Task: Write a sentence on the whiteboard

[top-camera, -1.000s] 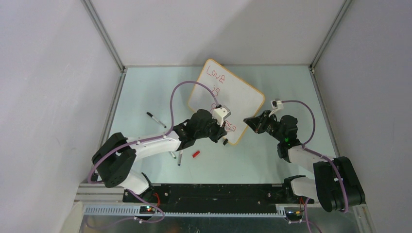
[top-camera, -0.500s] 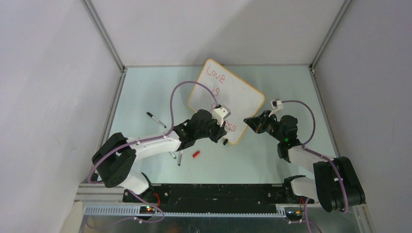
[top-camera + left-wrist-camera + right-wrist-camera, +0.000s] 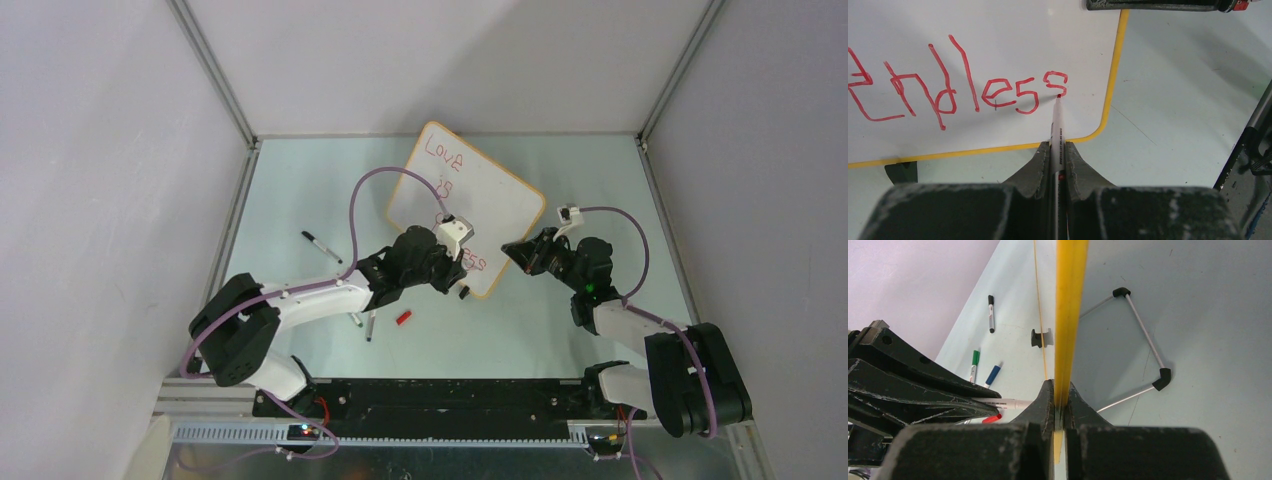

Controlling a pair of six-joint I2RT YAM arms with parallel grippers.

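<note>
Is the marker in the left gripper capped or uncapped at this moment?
Uncapped: the marker shows a bare red tip touching the whiteboard at the last written letter.

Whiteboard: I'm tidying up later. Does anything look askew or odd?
The whiteboard sits skewed, corner-on to the table edges, the right gripper clamping its edge. A red cap lies loose by the left arm. The last "s" is only half drawn.
</note>
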